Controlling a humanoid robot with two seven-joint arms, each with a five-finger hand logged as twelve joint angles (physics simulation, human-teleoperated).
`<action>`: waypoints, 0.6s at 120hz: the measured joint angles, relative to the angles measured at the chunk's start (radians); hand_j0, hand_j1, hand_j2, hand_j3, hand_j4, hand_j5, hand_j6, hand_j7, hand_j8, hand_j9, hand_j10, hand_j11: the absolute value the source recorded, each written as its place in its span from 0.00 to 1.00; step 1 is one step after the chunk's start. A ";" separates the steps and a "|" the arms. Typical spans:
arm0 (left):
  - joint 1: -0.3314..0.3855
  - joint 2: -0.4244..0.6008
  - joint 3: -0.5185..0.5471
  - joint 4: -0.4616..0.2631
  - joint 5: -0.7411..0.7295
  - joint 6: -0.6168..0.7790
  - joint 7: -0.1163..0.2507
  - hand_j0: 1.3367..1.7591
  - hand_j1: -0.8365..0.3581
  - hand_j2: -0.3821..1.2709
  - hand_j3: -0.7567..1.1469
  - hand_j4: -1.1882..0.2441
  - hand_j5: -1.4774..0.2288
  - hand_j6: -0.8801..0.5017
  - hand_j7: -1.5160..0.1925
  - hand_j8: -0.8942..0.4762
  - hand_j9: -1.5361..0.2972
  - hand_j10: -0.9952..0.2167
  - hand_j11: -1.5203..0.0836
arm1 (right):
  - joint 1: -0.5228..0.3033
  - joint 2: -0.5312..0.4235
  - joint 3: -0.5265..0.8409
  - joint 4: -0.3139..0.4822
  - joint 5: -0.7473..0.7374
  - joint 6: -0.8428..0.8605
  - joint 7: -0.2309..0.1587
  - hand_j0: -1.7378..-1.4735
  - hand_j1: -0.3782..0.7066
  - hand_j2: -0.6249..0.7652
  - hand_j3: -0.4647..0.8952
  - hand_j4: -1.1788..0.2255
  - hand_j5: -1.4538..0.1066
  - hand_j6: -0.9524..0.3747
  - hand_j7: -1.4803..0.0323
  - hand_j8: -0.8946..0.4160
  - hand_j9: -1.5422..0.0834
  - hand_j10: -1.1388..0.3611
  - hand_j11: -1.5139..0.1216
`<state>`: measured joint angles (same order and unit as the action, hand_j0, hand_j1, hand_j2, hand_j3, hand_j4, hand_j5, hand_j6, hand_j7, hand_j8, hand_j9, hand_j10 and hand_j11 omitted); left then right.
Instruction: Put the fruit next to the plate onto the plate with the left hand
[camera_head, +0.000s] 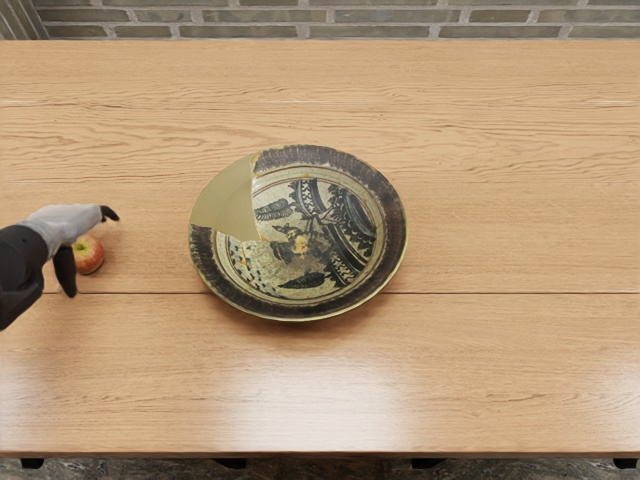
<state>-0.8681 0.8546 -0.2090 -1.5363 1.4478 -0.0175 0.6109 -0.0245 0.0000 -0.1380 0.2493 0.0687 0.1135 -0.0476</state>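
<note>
A small red and yellow apple (90, 254) lies on the wooden table, well left of the plate. The plate (392, 215) is a round, dark-rimmed dish with a painted pattern, set in the middle of the table. My left hand (76, 238) comes in from the left edge and sits right at the apple, its grey fingers spread around the fruit's left and upper side. One finger points right above the apple, and the thumb hangs down on its left. The fingers are not closed on the fruit.
The wooden table (480, 370) stretches wide on all sides of the plate. A brick wall (320, 18) runs along the far edge. The right arm does not show.
</note>
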 joint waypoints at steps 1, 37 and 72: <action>0.000 0.000 0.000 0.001 0.001 0.001 0.000 0.76 0.79 0.26 0.40 0.68 0.71 0.48 0.73 0.50 0.69 0.65 0.78 | 0.000 0.000 0.000 0.000 0.000 0.000 0.000 0.30 0.04 0.45 0.34 0.83 0.92 0.71 0.97 0.67 0.94 0.75 0.92; -0.002 0.000 0.001 0.023 0.009 0.010 0.000 0.76 0.73 0.27 0.40 0.64 0.66 0.44 0.69 0.45 0.65 0.60 0.73 | 0.000 0.000 0.000 0.001 0.000 0.001 0.000 0.30 0.04 0.45 0.34 0.83 0.92 0.71 0.97 0.67 0.94 0.75 0.92; 0.002 -0.014 0.007 0.034 0.008 0.010 0.000 0.76 0.65 0.28 0.40 0.58 0.60 0.38 0.62 0.39 0.59 0.53 0.67 | 0.000 0.000 0.000 0.001 0.000 0.001 0.000 0.30 0.04 0.45 0.34 0.83 0.92 0.71 0.97 0.67 0.94 0.75 0.92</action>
<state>-0.8666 0.8406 -0.2020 -1.5021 1.4562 -0.0076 0.6109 -0.0245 0.0000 -0.1380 0.2500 0.0687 0.1141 -0.0476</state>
